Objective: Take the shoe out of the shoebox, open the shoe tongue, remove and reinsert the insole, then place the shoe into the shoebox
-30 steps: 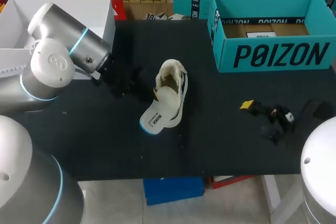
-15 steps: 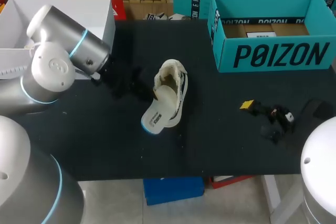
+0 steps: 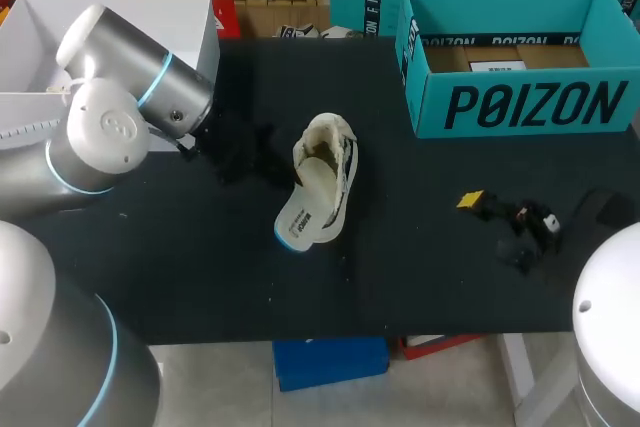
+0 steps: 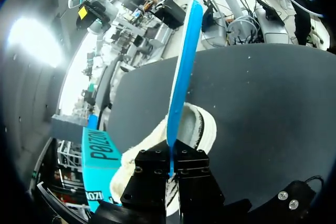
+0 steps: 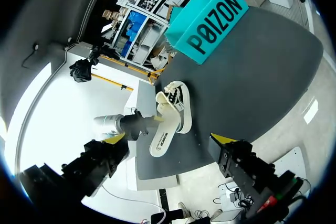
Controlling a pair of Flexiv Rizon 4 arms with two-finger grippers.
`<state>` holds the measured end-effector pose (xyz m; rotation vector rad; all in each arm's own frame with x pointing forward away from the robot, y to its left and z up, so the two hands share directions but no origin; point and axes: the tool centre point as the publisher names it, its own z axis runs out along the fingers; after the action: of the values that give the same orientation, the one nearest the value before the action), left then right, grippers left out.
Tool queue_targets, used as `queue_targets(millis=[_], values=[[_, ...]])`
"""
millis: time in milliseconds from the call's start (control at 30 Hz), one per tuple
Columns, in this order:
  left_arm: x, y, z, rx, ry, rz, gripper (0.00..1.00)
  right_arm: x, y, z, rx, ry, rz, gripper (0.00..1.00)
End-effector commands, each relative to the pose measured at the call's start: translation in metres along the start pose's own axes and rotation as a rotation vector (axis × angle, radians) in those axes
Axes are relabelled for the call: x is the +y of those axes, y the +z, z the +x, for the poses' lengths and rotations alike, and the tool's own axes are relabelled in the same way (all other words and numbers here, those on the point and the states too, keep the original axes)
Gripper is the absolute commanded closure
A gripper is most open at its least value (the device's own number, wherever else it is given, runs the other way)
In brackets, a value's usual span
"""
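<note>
1. The white low-top sneaker with black side stripes (image 3: 338,159) lies near the middle of the black counter (image 3: 180,267). Its long axis runs from the far side of the counter toward the robot, tilting a little to the robot's left at the near end.
2. The white foam insole with a blue edge (image 3: 303,219) sticks out of the sneaker's near end. Its printed end is clear of the sneaker and its other end is tucked inside, so it lies roughly in line with the sneaker.
3. The left gripper (image 4: 172,165) sits just to the left of the sneaker. It is closed on the insole: in the left wrist view the insole's blue edge runs straight up from between the two black fingers, which press it from both sides.
4. The right gripper (image 5: 170,139) is well off to the right of the sneaker. Its yellow tips are spread wide and it holds nothing.
5. The open teal cardboard shoebox (image 3: 520,107) stands beyond and to the right of the sneaker, well apart from it.
6. The left arm is clearly nearer to the sneaker and already has the insole. The next move probably depends on keeping the insole lined up with the sneaker's long axis, since pulling or pushing it sideways could drag the unheld sneaker across the counter.
</note>
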<state>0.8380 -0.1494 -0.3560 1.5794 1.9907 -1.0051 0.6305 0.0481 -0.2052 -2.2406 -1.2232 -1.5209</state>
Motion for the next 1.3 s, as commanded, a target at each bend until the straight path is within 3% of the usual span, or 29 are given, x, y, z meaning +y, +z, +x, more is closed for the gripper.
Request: queue_targets(millis=[33, 600, 667, 800, 1300], values=[[0.008, 0.007, -0.003, 0.007, 0.002, -0.004, 1.00, 0.002, -0.002, -0.003, 0.007, 0.009, 0.638, 0.00], [0.023, 0.009, -0.009, 0.032, 0.007, -0.046, 1.00, 0.002, -0.002, -0.003, 0.007, 0.009, 0.638, 0.00], [0.021, 0.010, -0.011, 0.028, 0.009, -0.043, 0.85, 0.002, -0.002, -0.003, 0.007, 0.009, 0.638, 0.00], [0.017, 0.009, -0.012, 0.020, 0.012, -0.032, 0.73, 0.002, -0.002, -0.003, 0.007, 0.009, 0.638, 0.00], [-0.015, 0.003, -0.012, 0.044, 0.034, 0.035, 0.82, 0.002, -0.002, -0.003, 0.007, 0.009, 0.638, 0.00]])
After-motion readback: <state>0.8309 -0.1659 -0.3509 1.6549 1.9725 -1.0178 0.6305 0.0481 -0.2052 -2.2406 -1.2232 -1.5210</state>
